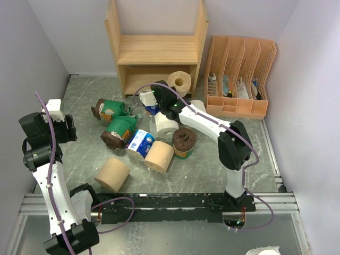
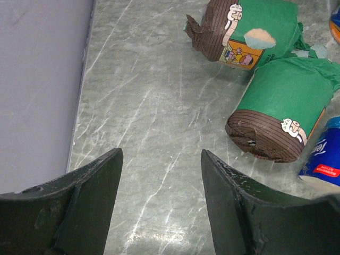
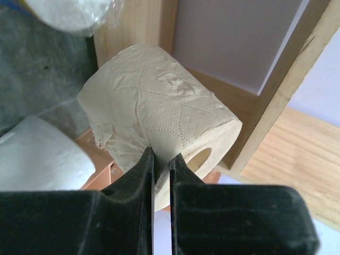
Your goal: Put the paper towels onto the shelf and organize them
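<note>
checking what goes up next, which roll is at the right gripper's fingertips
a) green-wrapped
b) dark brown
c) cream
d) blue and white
c, in the right wrist view the right gripper is pinched nearly shut on the cream roll, with the wooden shelf just behind it.

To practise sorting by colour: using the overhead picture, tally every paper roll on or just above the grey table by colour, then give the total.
Green-wrapped cylindrical paper rolls: 2
Blue-and-white wrapped rolls: 2, one half hidden under the arm
Tan rolls: 2
Plain white rolls: 2
Cream roll pinched in the right pincer: 1
Dark brown roll: 1
Total: 10
</note>
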Tool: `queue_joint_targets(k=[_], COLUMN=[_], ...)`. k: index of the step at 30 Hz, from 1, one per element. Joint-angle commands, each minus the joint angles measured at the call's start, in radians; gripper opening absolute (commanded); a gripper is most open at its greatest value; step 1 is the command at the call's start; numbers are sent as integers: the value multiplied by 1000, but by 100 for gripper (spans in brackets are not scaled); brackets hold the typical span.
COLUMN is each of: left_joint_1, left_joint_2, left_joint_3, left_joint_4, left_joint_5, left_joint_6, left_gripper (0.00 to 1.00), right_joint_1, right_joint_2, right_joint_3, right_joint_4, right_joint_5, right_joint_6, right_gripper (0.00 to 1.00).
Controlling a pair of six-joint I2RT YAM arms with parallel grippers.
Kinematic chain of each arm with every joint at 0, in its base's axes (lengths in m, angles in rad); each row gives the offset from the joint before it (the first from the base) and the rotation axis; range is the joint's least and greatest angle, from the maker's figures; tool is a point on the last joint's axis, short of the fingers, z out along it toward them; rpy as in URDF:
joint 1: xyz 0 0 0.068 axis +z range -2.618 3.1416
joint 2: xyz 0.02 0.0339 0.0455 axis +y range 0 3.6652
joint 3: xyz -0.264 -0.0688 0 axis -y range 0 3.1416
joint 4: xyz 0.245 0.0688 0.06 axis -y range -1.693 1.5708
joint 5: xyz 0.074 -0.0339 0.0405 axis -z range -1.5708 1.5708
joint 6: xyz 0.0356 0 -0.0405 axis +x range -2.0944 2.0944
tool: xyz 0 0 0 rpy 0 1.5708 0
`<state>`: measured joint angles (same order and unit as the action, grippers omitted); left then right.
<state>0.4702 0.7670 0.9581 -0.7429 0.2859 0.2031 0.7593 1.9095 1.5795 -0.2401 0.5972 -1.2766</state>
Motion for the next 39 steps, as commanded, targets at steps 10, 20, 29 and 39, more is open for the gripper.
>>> queue_joint_targets(k=[10,20,29,39], left_joint_1=[3,-8,-8,-8], left_joint_2=[-15,-23,-25,-27], left_joint_3=[1,-2,-4,-4], left_joint_4=[24,28,31,33], left_joint_5=[2,-5,-10,-14], left_joint_6=[-3,-5,-7,-9], left_gripper=[71,71,71,72], right_joint_1=[-94,-195,-231,-233], right_joint_2=[193,253,280,282], right_joint_3=[285,229,201,223], right_joint_4=[24,162,266,324], right_joint_5=[-102,-141,-176,-170], right_joint_6=[-13,-62,-131,-132], right_gripper=[0,0,0,32])
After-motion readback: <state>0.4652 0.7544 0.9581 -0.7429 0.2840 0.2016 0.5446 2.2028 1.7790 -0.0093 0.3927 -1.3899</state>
